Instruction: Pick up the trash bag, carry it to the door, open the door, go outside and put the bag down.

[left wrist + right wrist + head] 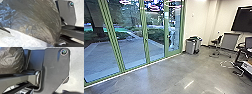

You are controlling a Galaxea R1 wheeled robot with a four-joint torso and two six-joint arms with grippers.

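The trash bag [41, 18], dark and crinkled, looms large in the left wrist view, close to that camera, with a pale translucent part below the dark film. In the right wrist view the same kind of dark bag surface [11, 59] shows beside the robot's own plate. How the bag is held cannot be made out. In the head view the glass door [174, 32] in its green frame stands left of the white wall, with a dark handle on its left side; it looks closed.
Grey bins [190, 47] stand against the wall just right of the door. Farther right are a chair [216, 42], a grey panel on legs [230, 41] and a desk with cables on the floor [230, 65]. Beyond the glass wall lies a paved yard [104, 55] with planting.
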